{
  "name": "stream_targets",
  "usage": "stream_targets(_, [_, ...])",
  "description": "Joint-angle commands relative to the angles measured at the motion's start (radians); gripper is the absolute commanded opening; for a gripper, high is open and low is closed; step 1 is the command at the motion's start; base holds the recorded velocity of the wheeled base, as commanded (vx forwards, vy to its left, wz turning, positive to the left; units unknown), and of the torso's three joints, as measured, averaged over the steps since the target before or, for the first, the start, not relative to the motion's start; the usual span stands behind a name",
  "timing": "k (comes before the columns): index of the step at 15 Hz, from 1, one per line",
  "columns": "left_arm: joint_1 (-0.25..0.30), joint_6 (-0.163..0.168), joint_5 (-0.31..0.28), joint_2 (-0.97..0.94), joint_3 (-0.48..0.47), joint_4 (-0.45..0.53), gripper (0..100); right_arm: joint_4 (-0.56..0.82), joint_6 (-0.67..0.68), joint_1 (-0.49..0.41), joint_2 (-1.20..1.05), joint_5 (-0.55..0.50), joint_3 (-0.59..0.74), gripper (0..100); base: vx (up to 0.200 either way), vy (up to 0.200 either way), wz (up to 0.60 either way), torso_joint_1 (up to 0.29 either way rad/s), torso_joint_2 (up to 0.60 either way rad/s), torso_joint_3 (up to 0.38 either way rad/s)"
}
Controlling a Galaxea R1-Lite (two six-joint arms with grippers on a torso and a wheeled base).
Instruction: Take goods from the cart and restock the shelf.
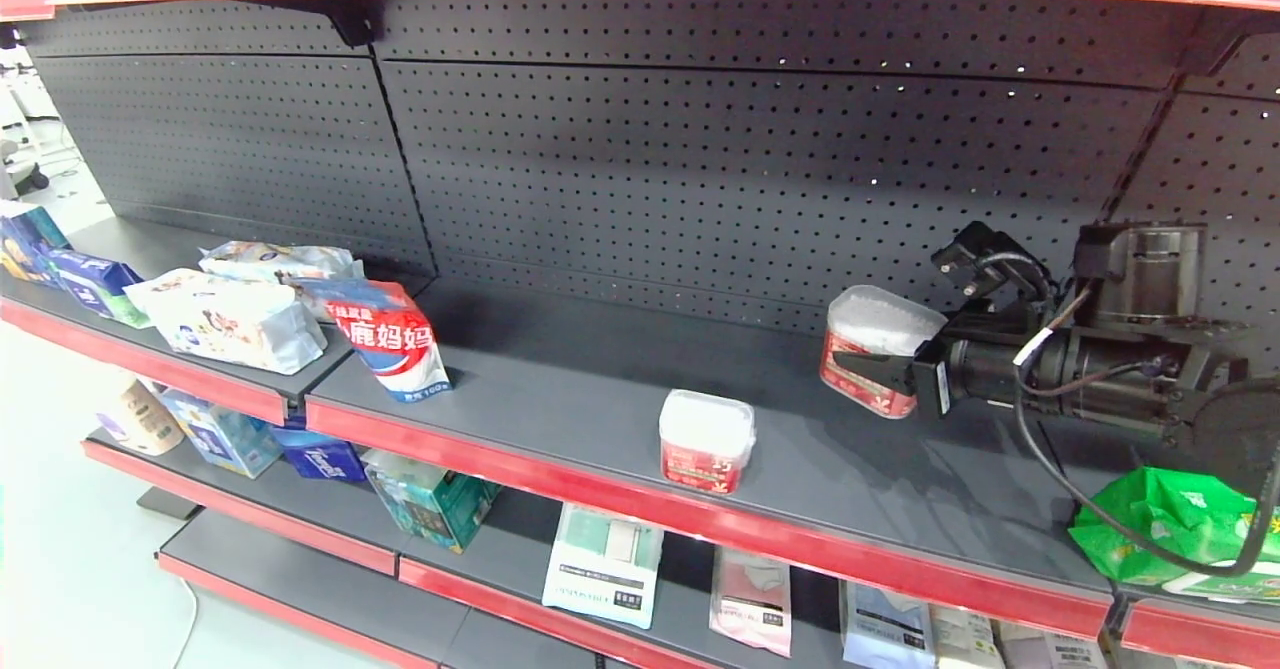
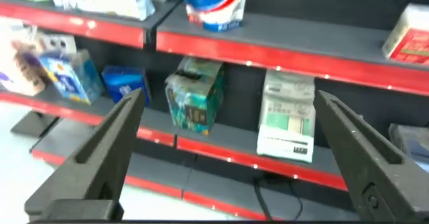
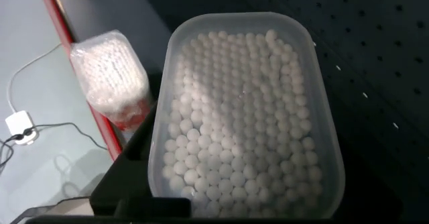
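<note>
Right jaws clamped on bead tub (image 1: 885, 314) over the shelf (image 1: 560, 379), second tub (image 1: 706, 439) near its front edge, left jaws wide apart, empty

Head view: looks forward and down at the shelf (image 1: 560, 379) from the front, at mid range.

Left wrist view: faces the lower shelves (image 2: 214, 151) from nearer in and lower down; shares the bag (image 2: 214, 3) with the head view.

Right wrist view: peers down, very near, into a tub (image 3: 248, 117); shares it, and probably the second tub (image 3: 110, 76), with the head view.
</note>
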Motion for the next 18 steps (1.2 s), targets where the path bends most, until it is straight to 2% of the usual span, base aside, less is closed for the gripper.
stream_targets(1, [-0.014,-0.001,-0.002,-0.056,0.001,0.0,100,-0.01,-0.001,0.024,0.074,0.031,-0.037,0,0.0,0.0,0.0,0.0,0.0,0.0])
stream_targets(5, [-0.014,0.005,0.001,-0.056,0.001,0.0,100,-0.136,-0.007,0.033,0.214,0.062,-0.08,0,0.0,0.0,0.0,0.0,0.0,0.0])
stream_targets(7, [-0.014,0.005,0.0,-0.056,0.001,0.0,100,-0.142,-0.005,0.022,0.241,0.117,-0.111,0,0.0,0.0,0.0,0.0,0.0,0.0])
stream_targets(11, [-0.014,0.005,0.0,-0.056,0.001,0.0,100,-0.142,-0.008,0.007,0.287,0.131,-0.141,0,0.0,0.0,0.0,0.0,0.0,0.0])
stream_targets(15, [-0.014,0.005,0.001,-0.056,0.001,0.0,100,-0.144,-0.028,-0.048,0.332,0.209,-0.198,0,0.0,0.0,0.0,0.0,0.0,0.0])
stream_targets(18, [-0.014,0.007,0.001,-0.056,0.001,0.0,100,-0.144,-0.062,-0.051,0.369,0.244,-0.238,0,0.0,0.0,0.0,0.0,0.0,0.0])
